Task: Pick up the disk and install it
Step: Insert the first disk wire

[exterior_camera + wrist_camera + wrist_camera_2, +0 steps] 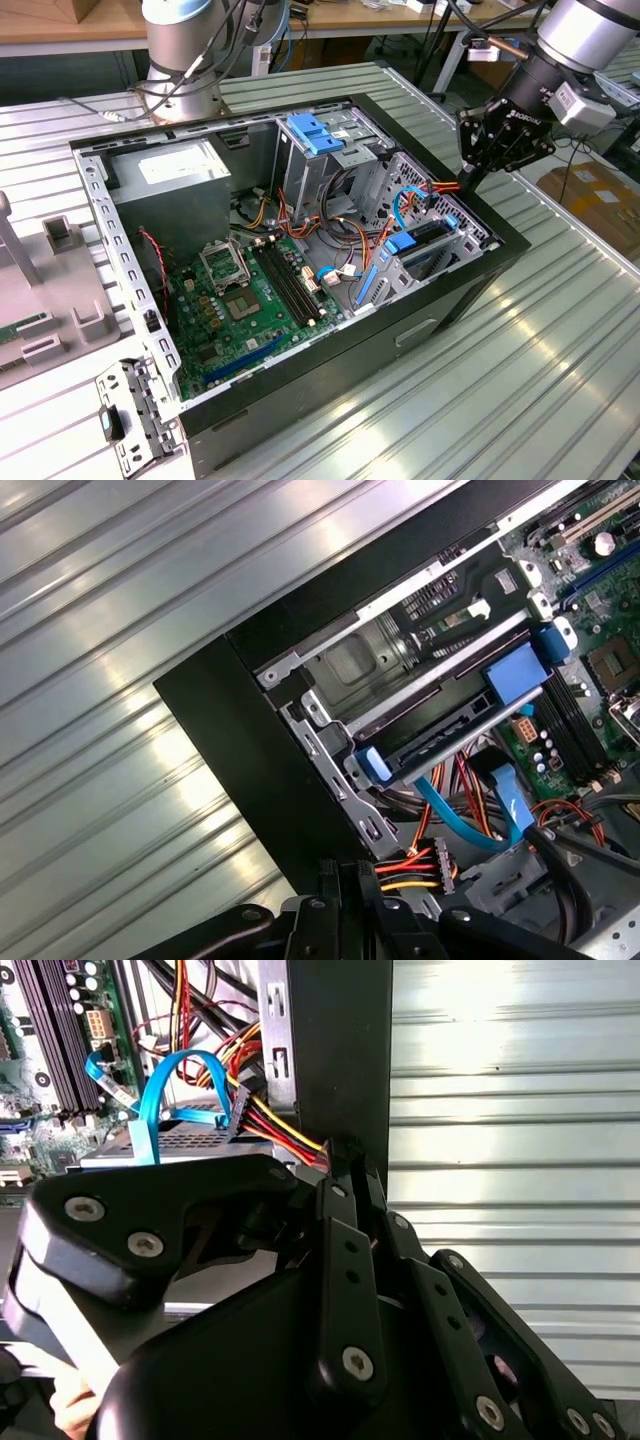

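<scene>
gripper hovering over the open computer case's rim at the exterior view's right, fingers closed on the red and yellow power cable, disk sitting in the drive bay inside the case, blue cable arching beside it

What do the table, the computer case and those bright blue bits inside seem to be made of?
The table looks like bare aluminium: silvery, ribbed, with streaky glare. The case seems to be sheet metal, matt black outside, with dull grey punched panels inside. The blue latch and blue rails look like moulded plastic: even colour, soft sheen. The gripper looks like black metal or hard plastic; I cannot tell which.
</scene>
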Available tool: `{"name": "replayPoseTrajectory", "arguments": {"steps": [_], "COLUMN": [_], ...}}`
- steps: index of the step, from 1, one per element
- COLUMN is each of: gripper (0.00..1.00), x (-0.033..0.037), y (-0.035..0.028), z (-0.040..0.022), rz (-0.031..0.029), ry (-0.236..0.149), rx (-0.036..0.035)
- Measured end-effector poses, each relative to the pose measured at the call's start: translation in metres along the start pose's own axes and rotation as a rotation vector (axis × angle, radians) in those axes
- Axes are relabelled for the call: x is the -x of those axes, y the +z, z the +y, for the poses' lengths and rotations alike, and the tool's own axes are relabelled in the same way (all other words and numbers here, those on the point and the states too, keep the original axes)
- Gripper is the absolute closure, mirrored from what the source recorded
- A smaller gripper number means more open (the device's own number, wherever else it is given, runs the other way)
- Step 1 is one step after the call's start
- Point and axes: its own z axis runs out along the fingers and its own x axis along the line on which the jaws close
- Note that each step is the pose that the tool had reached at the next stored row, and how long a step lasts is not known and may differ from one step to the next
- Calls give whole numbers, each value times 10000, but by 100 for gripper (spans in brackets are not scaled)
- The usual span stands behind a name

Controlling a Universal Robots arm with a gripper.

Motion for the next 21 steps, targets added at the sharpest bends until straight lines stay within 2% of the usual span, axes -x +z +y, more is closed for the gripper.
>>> {"name": "replayPoseTrajectory", "arguments": {"steps": [6,14,21], "gripper": [82,82,82], "x": [5,7,38], "y": [-43,-44,-41], "z": [-1,0,58], "rz": [-24,-29,-29], "ry": [-9,-9,-8], "rx": [-36,-44,-44]}}
